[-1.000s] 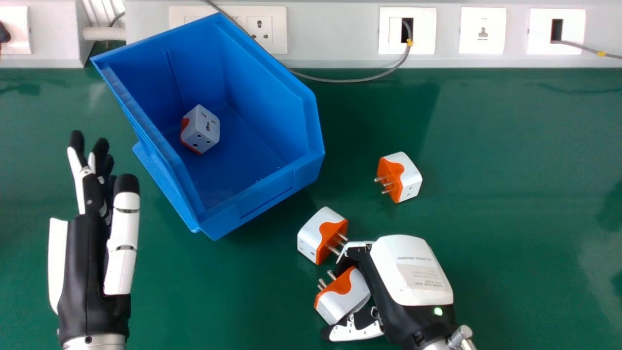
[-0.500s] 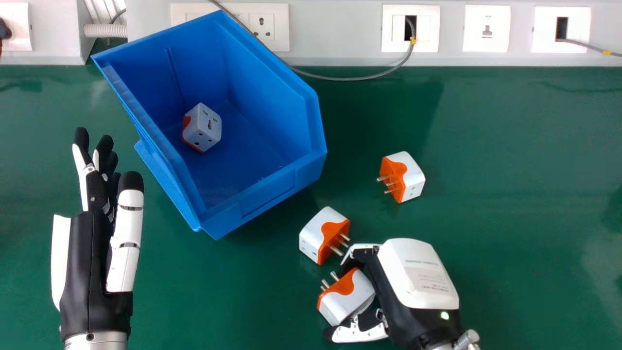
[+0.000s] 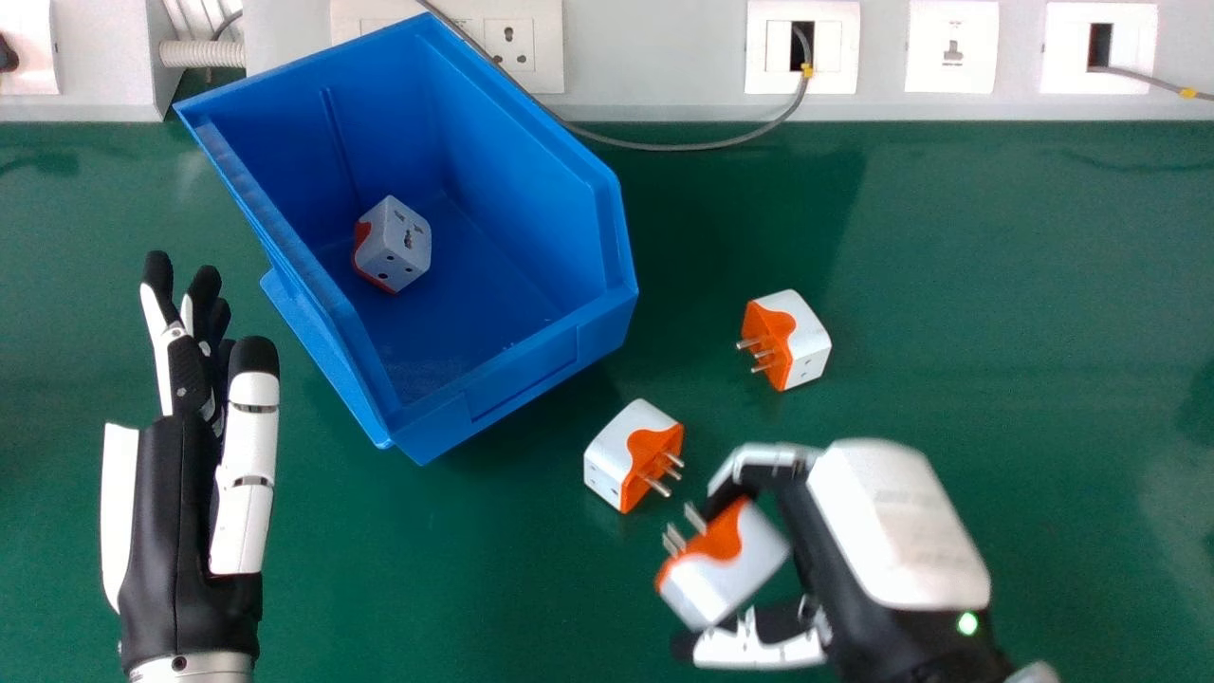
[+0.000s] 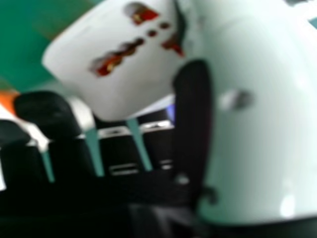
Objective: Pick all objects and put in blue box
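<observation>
The right robot hand point(image 3: 892, 522), at the lower right of the head view, grips a white and orange plug point(image 3: 726, 564) between its curled fingers and its thumb. The held plug's metal pins point up and to the left in that view; whether it touches the tabletop point(image 3: 996, 285) I cannot tell. In the right hand view, the plug's white face with its socket holes shows above the fingertips and next to the thumb.

A second plug point(image 3: 616, 455) lies on the tabletop between the blue box point(image 3: 522, 379) and the right robot hand, near both, its pins towards the hand's side. A third plug point(image 3: 801, 337) lies farther off to the right of the box, pins to the left. A fourth plug point(image 3: 398, 247) is inside the box.

The left robot hand point(image 3: 180, 512) is open and holds nothing, at the left of the head view, apart from the box. Behind the tabletop, a grey cable point(image 3: 678, 146) hangs in front of wall sockets point(image 3: 512, 43).
</observation>
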